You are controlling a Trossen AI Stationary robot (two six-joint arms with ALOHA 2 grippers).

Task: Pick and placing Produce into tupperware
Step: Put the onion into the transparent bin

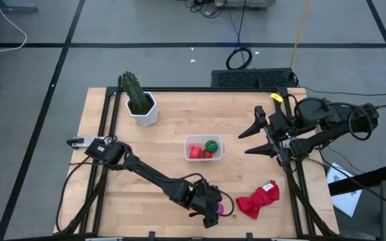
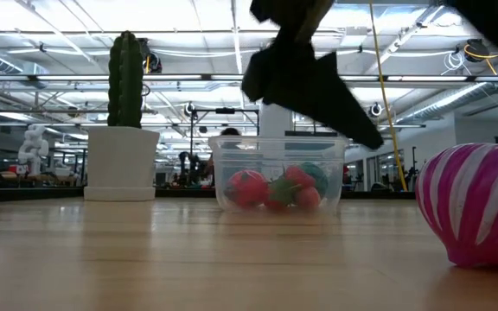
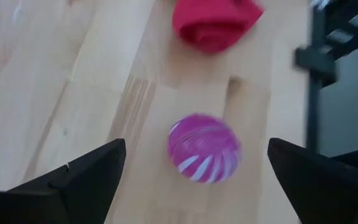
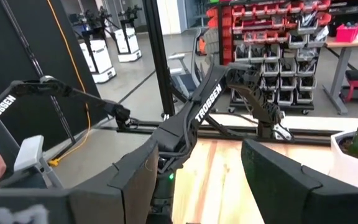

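Observation:
A purple striped ball (image 3: pixel 204 148) rests on the table near the front edge; it also shows in the high view (image 1: pixel 222 209) and the low view (image 2: pixel 475 206). My left gripper (image 3: pixel 194 177) is open above it, its fingers standing on either side without touching; in the high view it (image 1: pixel 213 207) hovers beside the ball. The clear tupperware (image 1: pixel 204 148) stands mid-table and holds a green striped ball (image 1: pixel 211 144) and red strawberries (image 1: pixel 196 152). My right gripper (image 1: pixel 259 139) is open and empty at the table's right side.
A red cloth (image 1: pixel 259 199) lies crumpled right of the purple ball, near the front right. A green cactus in a white hexagonal pot (image 1: pixel 141 100) stands at the far left. Dark frame rails (image 1: pixel 293 174) run along the table's right side.

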